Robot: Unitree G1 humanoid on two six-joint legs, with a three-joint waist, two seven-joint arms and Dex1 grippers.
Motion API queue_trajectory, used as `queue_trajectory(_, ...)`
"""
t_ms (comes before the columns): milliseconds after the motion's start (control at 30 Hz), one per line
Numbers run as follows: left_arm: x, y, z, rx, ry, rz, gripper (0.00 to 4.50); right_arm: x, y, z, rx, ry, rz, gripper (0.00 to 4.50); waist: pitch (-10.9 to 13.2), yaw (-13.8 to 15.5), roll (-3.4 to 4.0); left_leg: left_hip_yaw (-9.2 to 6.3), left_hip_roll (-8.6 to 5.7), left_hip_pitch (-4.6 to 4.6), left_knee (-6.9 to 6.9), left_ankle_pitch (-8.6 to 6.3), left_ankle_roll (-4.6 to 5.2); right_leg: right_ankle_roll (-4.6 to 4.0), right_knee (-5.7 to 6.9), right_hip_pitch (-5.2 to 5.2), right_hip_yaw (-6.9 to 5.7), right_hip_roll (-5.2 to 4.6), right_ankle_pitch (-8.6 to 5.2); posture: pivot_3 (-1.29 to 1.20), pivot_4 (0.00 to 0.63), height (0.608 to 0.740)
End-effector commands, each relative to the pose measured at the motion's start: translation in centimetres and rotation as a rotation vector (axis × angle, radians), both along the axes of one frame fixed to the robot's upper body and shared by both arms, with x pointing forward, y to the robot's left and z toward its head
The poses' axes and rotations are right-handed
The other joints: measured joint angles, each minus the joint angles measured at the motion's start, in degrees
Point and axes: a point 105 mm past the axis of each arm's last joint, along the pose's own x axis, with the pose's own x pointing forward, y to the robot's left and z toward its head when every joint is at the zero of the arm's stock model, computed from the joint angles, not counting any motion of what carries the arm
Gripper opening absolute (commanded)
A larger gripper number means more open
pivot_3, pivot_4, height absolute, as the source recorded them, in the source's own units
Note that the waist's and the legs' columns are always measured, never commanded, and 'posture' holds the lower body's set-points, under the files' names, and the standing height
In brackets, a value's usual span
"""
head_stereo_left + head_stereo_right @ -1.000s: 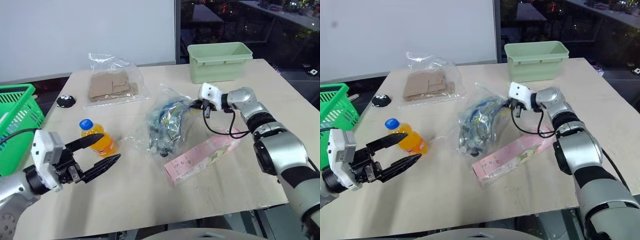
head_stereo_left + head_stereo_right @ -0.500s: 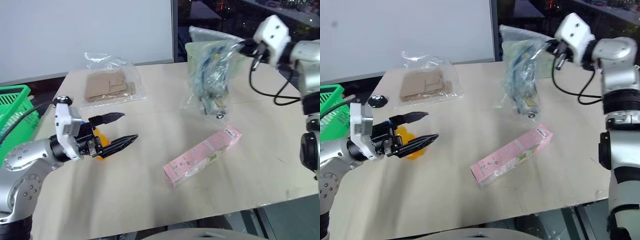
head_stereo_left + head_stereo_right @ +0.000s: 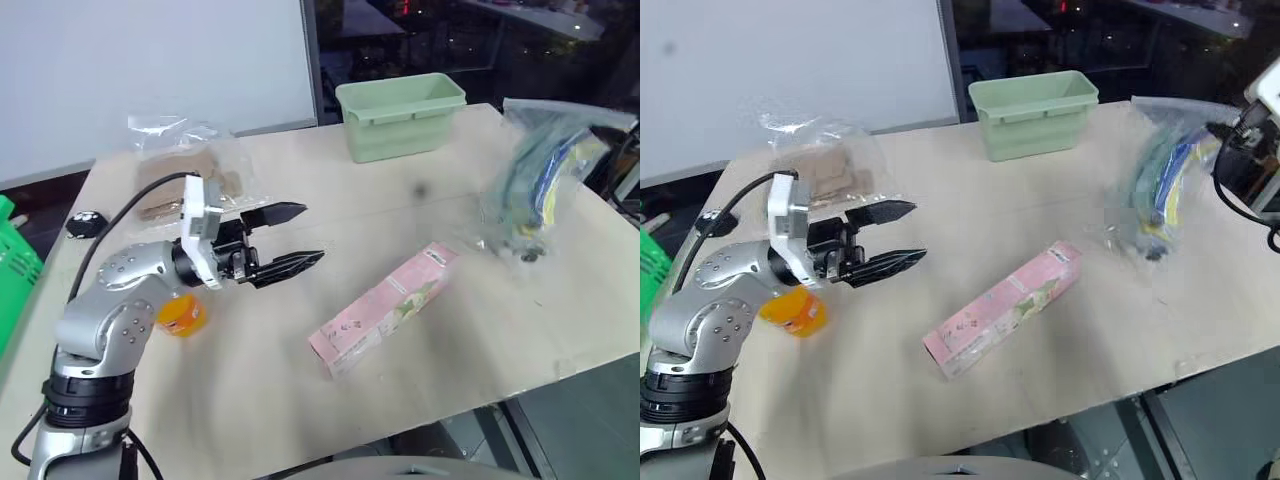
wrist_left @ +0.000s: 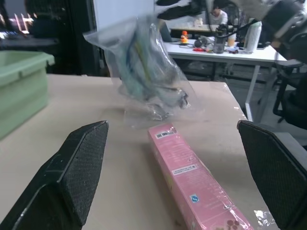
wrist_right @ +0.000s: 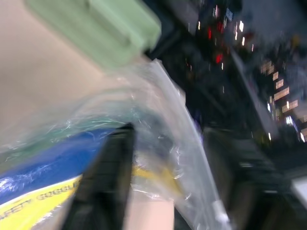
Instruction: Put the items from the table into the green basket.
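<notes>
While the bag of blue-yellow pieces (image 3: 540,185) shows at the table's (image 3: 250,385) right edge, its top is raised and its lower end is at or just above the wood; it looks smeared. The right gripper (image 3: 1240,152) is just beside the bag's top, off the table's right side. The right wrist view has the clear plastic and a blue and yellow print pressed close, but whether the gripper has hold of the bag I cannot tell, nor how far it is open.

Near the middle of the table lies the pink carton (image 3: 385,308), flat and slantwise, well apart from the bag. The left gripper (image 3: 312,233) hangs over the table to the carton's left, pointing level towards it, its two fingers (image 4: 76,163) spread wide with nothing between them. The orange bottle (image 3: 182,314) is partly hidden under the left forearm. Behind that arm lies the bag of cardboard pieces (image 3: 215,170), near the far left corner, with a small black object (image 3: 85,221) at the edge beside it. A pale green tub (image 3: 400,118) stands at the far edge. The green basket (image 3: 12,275) shows off the table's left side.
</notes>
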Motion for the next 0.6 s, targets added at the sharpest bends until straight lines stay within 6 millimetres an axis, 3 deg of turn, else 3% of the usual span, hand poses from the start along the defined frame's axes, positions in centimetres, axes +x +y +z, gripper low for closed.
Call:
queue_trajectory(33, -0.1, 0.0, 0.7, 0.004, -0.045, -0.015, 4.50, -1.0, -1.7, 2.8, 0.000, -0.113, -0.052, 4.21, -0.01, -0.71, 0.01, 0.08, 0.00, 0.04, 0.00, 0.00, 0.00, 0.03, 0.02, 0.00, 0.09, 0.01, 0.01, -0.14, 0.000, 0.740)
queue_trajectory(67, -0.2, 0.0, 0.6, 0.006, -0.040, -0.015, 4.50, -1.1, -2.2, 3.3, 0.012, -0.142, -0.070, 4.45, -0.01, -1.11, 0.01, 0.11, 0.00, 0.06, 0.00, 0.00, 0.00, 0.06, 0.02, 0.01, 0.14, 0.01, 0.03, -0.14, 0.000, 0.740)
queue_trajectory(233, -0.7, -0.6, -0.5, 0.041, -0.001, -0.021, 4.50, -1.9, -4.2, 4.1, -0.022, -0.175, -0.125, 4.45, -0.02, -2.05, 0.03, 0.18, -0.01, 0.12, 0.03, 0.01, 0.01, 0.17, 0.02, 0.05, 0.26, 0.03, 0.09, -0.13, 0.000, 0.740)
queue_trajectory(333, -1.3, -1.4, -1.4, 0.070, 0.021, -0.039, 4.50, -2.4, -3.5, 3.7, 0.035, -0.149, -0.060, 4.45, -0.03, -2.14, 0.04, 0.19, -0.01, 0.12, 0.03, 0.00, 0.01, 0.18, 0.02, 0.05, 0.31, 0.04, 0.10, -0.13, 0.000, 0.740)
queue_trajectory(500, -2.2, -3.4, -3.9, 0.148, 0.085, -0.021, 4.50, -6.1, 3.6, -0.3, 0.366, 0.036, 0.326, 4.45, -0.11, -1.74, -0.05, 0.01, 0.03, 0.12, 0.04, 0.00, 0.02, 0.23, 0.02, 0.19, 0.28, 0.12, 0.09, -0.16, 0.000, 0.740)
queue_trajectory(600, -2.1, -4.2, -5.6, 0.214, 0.112, 0.027, 4.50, -9.8, 6.7, -4.6, 0.493, 0.169, 0.388, 4.45, -0.18, -0.92, -0.05, -0.21, 0.03, 0.08, 0.08, 0.00, 0.02, 0.41, 0.05, 0.26, 0.10, 0.14, -0.01, -0.17, 0.000, 0.740)
